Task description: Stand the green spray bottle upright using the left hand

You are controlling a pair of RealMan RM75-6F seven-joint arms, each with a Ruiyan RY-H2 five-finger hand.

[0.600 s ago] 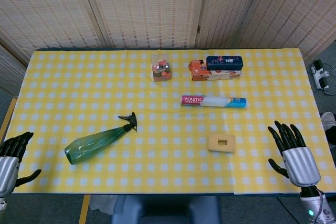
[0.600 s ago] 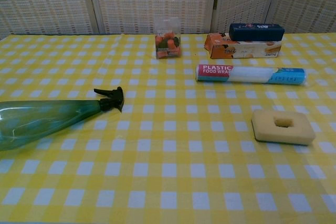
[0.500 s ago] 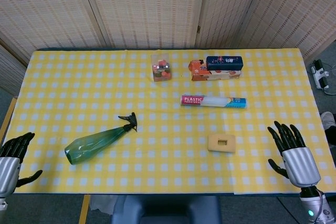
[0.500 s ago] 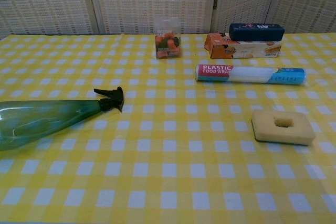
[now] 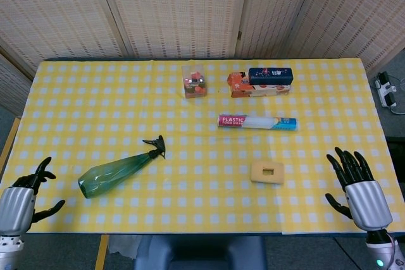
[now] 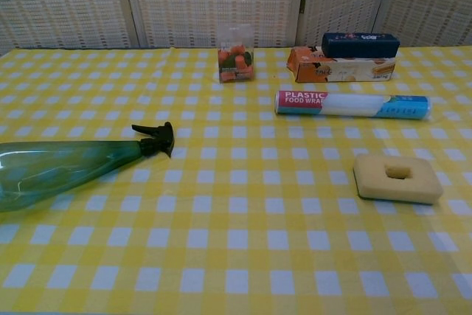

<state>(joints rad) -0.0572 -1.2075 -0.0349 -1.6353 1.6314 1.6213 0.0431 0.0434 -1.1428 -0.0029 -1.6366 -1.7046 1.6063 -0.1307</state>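
Head view: green spray bottle (image 5: 118,172) lies on its side, apparently empty, beside the left hand (image 5: 22,199), fingers partly curled, holding nothing.

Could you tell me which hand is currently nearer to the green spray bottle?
Left. The left hand sits at the table's near-left corner, just beyond the green spray bottle base; the right hand is across the table, past the sponge.

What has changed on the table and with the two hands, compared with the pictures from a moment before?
The left hand moved slightly right, toward the green spray bottle, with its fingers partly curled; it holds nothing. The right hand barely moved, also empty. The bottle lies on its side as before, and the sponge and plastic wrap roll did not move.
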